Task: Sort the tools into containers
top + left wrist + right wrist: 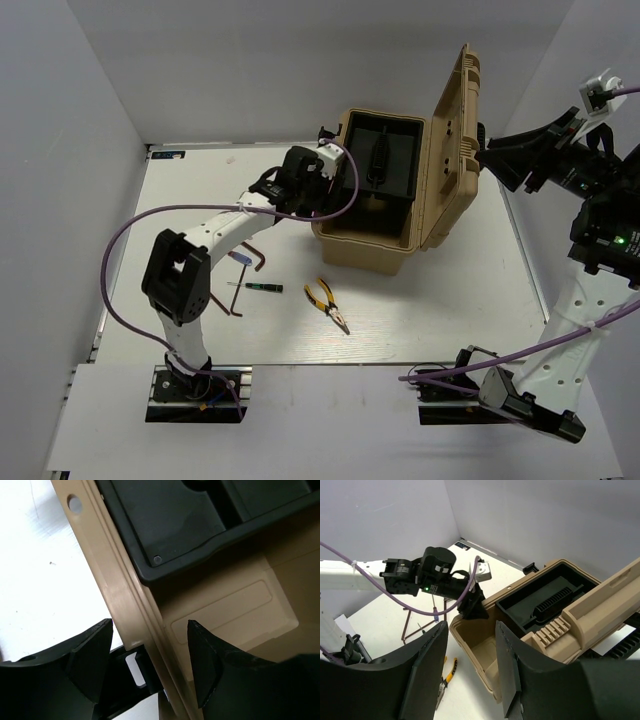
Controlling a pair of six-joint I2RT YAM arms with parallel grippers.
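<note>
**Sorting, early stage.** Left end effector (150, 630) gapes empty astride the rim of the box (365, 245). Right end effector (471, 630), also open and empty, hangs aloft. Pliers (327, 305), hex keys (236, 301) and stick tool (262, 287) lie unsorted on the surface (450, 320).

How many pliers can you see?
1. The pliers lie on the table, just in front of the box. More could be hidden inside the box, where the pictures don't show the bottom.
</note>
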